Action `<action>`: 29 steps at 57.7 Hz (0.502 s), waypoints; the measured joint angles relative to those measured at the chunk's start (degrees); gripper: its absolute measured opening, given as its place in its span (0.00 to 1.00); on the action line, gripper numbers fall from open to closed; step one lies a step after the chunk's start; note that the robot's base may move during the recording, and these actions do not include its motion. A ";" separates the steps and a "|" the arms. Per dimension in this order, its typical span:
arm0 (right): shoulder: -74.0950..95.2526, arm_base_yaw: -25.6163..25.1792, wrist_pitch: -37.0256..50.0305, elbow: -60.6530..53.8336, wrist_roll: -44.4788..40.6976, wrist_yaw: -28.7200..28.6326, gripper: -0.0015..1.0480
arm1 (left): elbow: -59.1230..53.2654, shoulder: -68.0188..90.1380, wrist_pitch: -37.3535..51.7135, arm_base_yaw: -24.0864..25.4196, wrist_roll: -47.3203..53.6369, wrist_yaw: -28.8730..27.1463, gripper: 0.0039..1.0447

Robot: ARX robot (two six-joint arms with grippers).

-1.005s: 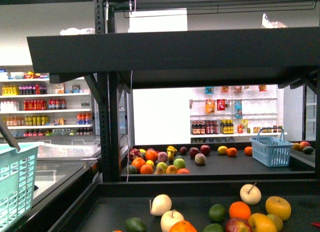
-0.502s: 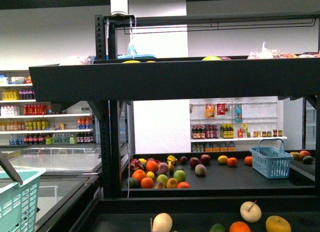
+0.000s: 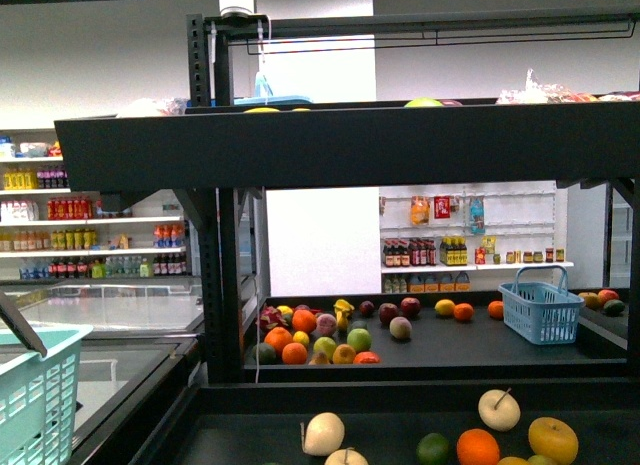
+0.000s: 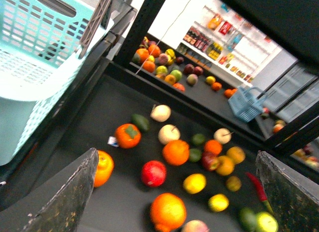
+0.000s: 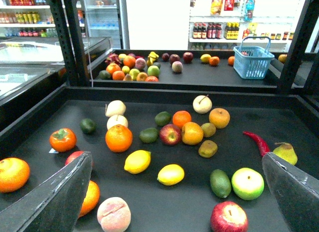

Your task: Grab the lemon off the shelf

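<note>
Currently in hand: the approach. Both wrist cameras look down on the lower deck of the shelf from well above the fruit, so I judge the pick itself not yet begun.
Lemon: the lemon lies on its side on the dark lower deck, in the nearer part of the fruit spread. It is close beside a large orange; whether the two touch I cannot tell.
Rival: a second yellow oval fruit lies near it and looks like a lemon as well, so either could serve the task.
Front view: it shows only the far fringe of that deck's fruit; the lemon is not in it.
Right claw: the right claw has its two fingers spread wide apart. Nothing is between them and they touch nothing; the deck and fruit show in the gap.
Left claw: the left claw is just as wide apart and empty, held above the same deck. A teal basket sits off to one side of the shelf.
Better placed: the right arm, I judge, since the lemon lies inside the span of its fingers.
Next move calls for: lowering the right claw over the lemon, setting the fingers across its narrow width, keeping the inner finger clear of the orange, then closing.
Risk: a smooth oval fruit may roll under a glancing touch, and the neighbours leave little room on the orange's side.
</note>
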 joint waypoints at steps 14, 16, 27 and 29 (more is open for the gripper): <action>0.00 0.00 0.00 0.00 0.02 0.02 0.98 | 18.99 31.91 6.84 12.41 -27.47 7.91 0.93; 0.00 0.00 0.00 0.00 0.00 0.00 0.98 | 20.50 34.73 7.98 12.92 -30.03 8.61 0.93; 0.00 0.00 0.00 0.00 0.02 0.00 0.98 | 28.81 45.27 13.29 14.03 -40.46 10.71 0.93; 0.00 0.00 0.00 0.00 0.00 0.00 0.98 | 30.32 46.88 14.53 14.10 -42.27 11.39 0.93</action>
